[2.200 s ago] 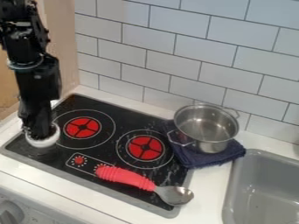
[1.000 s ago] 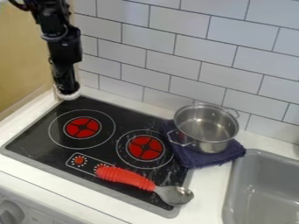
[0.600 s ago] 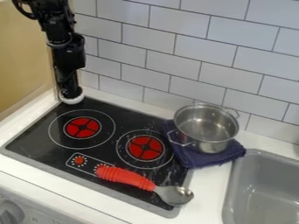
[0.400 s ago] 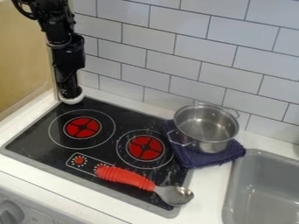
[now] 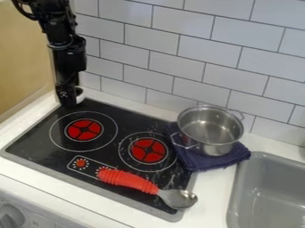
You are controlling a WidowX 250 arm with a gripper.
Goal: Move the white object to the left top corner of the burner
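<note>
- From where I'm standing, the black hand (image 5: 69,100) is down at the cooktop's far left corner; it's open and has let go.
- The white object (image 5: 81,95) is at that same corner, partly hidden by the hand.
- Nearer me, a red-handled spoon (image 5: 128,180) lies across the cooktop (image 5: 35,141), its metal bowl pointing right.
- The steel pot (image 5: 213,127) sits on a navy cloth (image 5: 205,163), beside the gray sink (image 5: 268,196) in the white table (image 5: 209,189).

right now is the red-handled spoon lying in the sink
No, the spoon lies on the black stovetop, its metal bowl toward the edge nearest the sink.
</note>
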